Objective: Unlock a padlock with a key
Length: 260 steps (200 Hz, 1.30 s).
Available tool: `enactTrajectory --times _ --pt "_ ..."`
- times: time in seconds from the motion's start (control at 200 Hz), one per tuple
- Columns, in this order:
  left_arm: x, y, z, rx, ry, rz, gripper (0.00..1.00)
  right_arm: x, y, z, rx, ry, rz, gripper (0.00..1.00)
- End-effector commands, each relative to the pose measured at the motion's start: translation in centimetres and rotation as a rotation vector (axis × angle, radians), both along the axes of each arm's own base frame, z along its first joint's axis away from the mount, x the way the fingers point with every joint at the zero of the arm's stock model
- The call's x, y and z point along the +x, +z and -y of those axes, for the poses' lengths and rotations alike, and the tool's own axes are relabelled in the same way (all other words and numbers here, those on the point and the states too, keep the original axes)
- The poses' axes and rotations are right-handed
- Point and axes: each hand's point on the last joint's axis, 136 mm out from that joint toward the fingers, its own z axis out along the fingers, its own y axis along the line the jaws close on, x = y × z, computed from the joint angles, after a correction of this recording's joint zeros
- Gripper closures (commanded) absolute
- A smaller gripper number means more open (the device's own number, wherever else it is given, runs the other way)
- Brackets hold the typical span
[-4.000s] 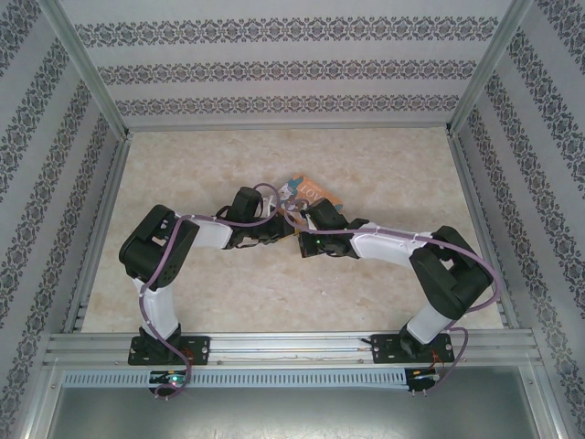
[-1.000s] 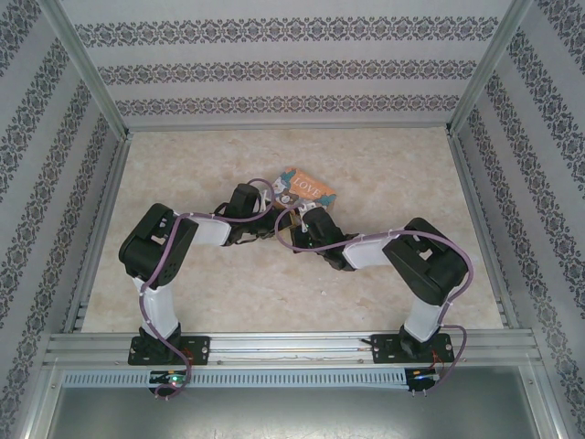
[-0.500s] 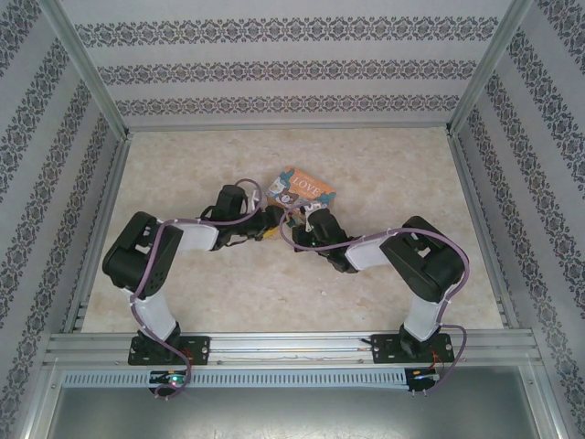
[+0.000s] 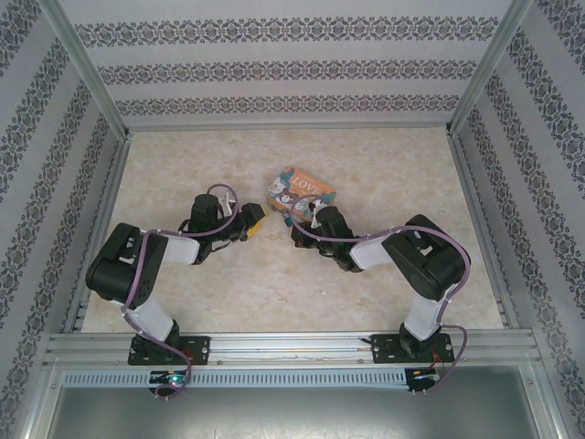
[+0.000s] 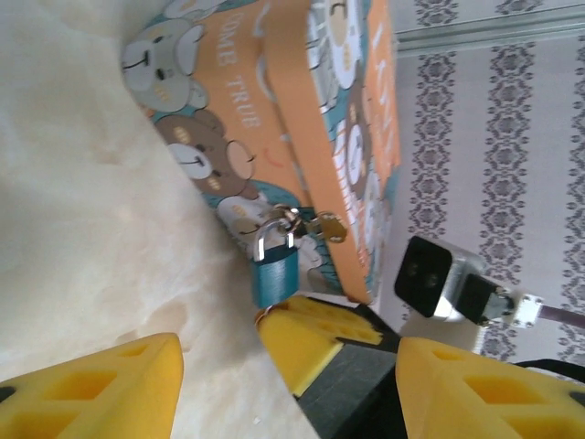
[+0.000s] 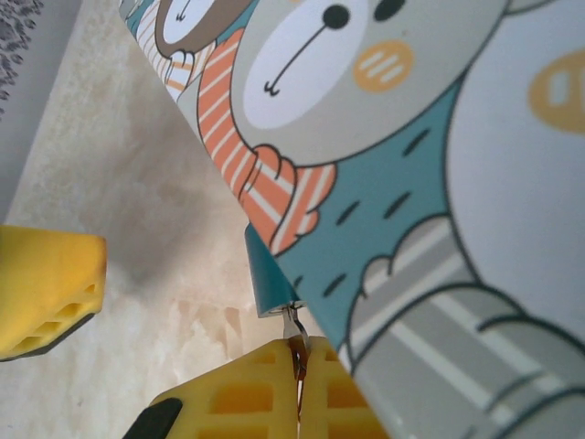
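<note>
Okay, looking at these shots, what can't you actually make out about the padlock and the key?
- Right wrist view: the box covers most of the padlock; its keyhole is hidden.
- Right wrist view: the right gripper has its shut fingers over the key, hiding all but a sliver.
- Left wrist view: the shackle is too small to tell whether it is locked or released.

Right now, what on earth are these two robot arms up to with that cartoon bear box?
They are working on the small teal padlock hanging from the clasp of the bear box. The right gripper has its fingers closed tight on a thin key that meets the padlock's underside. The left gripper is open, a little apart from the box, holding nothing. The shackle is hooked through the clasp; whether it has sprung open I cannot tell.
</note>
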Motion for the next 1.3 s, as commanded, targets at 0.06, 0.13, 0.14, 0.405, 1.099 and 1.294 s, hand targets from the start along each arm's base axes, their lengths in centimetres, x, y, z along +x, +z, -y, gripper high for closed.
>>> enactTrajectory --times 0.06,0.13,0.14,0.405,1.099,1.294 --pt "0.7 1.1 0.9 -0.113 -0.005 0.035 0.39 0.5 1.1 -0.6 0.107 -0.017 -0.024 1.00" --pt "0.8 0.8 1.5 -0.131 -0.015 0.023 0.40 0.5 1.2 -0.6 0.122 -0.020 -0.039 1.00" --pt "0.7 0.8 1.6 -0.134 -0.019 0.022 0.40 0.6 1.2 -0.6 0.125 -0.022 -0.038 1.00" --pt "0.9 0.1 3.4 -0.158 -0.054 0.006 0.45 0.7 1.8 -0.6 0.157 -0.030 -0.058 1.00" --pt "1.8 -1.8 6.4 -0.132 -0.117 -0.040 0.54 1.3 2.6 -0.8 0.214 -0.029 -0.091 1.00" --pt "2.0 -2.6 6.4 -0.104 -0.110 -0.065 0.55 1.5 2.8 -0.7 0.220 -0.030 -0.092 1.00"
